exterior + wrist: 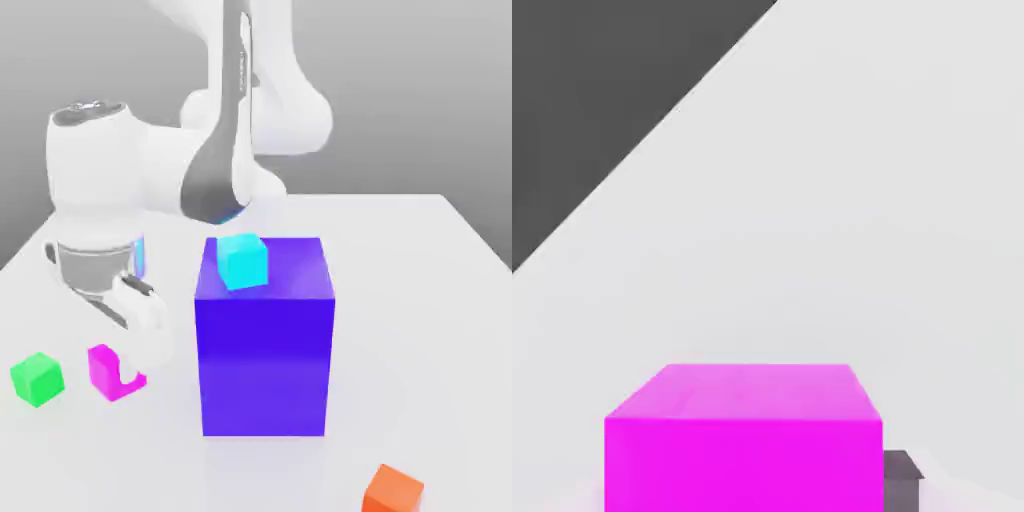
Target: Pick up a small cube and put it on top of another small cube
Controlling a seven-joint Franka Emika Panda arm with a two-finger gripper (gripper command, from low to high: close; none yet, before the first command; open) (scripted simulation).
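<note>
We've got the two-finger gripper (128,372) clamped on the small bright magenta cube (103,370), low over the white table (420,300). Small bright green cube (37,378) sits just beside it, so the carry should be short; lift first.

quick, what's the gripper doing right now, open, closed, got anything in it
Gripper: closed on the magenta cube, close beside the green cube.

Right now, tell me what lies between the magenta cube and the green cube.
Nothing: in the exterior view, bare white table separates the magenta cube, held in the tool, from the green cube.
</note>
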